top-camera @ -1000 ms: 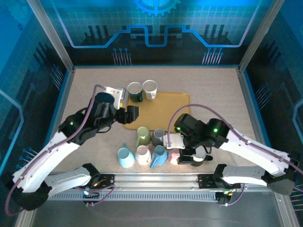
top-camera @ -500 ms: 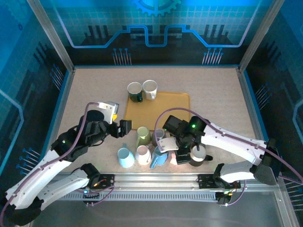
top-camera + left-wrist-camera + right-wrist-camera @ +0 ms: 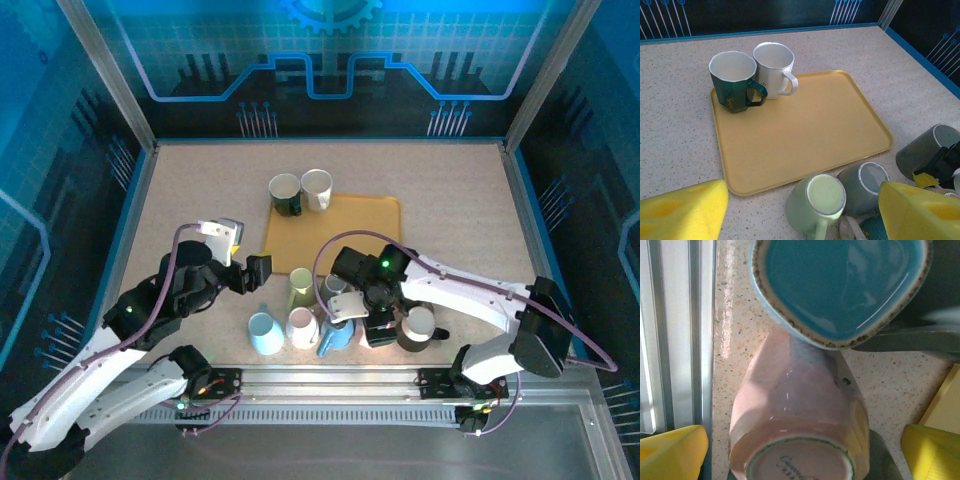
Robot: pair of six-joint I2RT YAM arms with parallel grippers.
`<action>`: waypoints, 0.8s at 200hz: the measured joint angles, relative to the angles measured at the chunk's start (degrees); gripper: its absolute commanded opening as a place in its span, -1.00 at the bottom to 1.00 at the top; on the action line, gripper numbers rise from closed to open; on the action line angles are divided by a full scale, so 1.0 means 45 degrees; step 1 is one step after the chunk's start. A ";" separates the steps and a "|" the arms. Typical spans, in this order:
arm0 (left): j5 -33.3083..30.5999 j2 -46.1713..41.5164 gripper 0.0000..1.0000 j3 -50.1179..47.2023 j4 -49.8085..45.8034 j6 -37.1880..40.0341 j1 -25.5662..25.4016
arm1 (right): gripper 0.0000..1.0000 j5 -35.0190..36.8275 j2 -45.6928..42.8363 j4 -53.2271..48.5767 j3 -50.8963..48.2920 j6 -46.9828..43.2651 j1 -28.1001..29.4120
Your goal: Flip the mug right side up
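Though spread wide, gripping nothing: right gripper's (image 3: 800, 455) yellow fingers (image 3: 671, 451) flanking the pink mug (image 3: 800, 405), standing upside down nearward of the tray (image 3: 350, 228), base toward the wrist camera, mouth end hidden behind blue mug (image 3: 840, 285). Left gripper (image 3: 800, 215) likewise agape, empty.

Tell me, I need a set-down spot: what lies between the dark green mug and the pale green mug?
Only bare yellow tray lies between them, per the left wrist view.

pink ceramic mug (image 3: 800, 425) touching blue glazed mug (image 3: 840, 285); yellow flat tray (image 3: 805, 130) open except dark green mug (image 3: 732, 82), white mug (image 3: 772, 67) at far-left corner.
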 measured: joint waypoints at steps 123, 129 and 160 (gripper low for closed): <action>-0.0005 -0.0058 0.59 -0.0112 0.0034 0.0000 0.0000 | -0.05 0.0461 0.1161 0.0704 -0.0923 0.0355 0.0024; -0.0005 -0.0073 0.58 -0.0117 0.0039 0.0000 0.0000 | -0.06 0.0447 0.1161 0.0704 -0.0923 0.0350 0.0024; -0.0010 -0.0068 0.58 -0.0180 0.0073 0.0000 0.0000 | -0.08 0.0418 0.1054 0.0563 -0.0923 0.0350 0.0024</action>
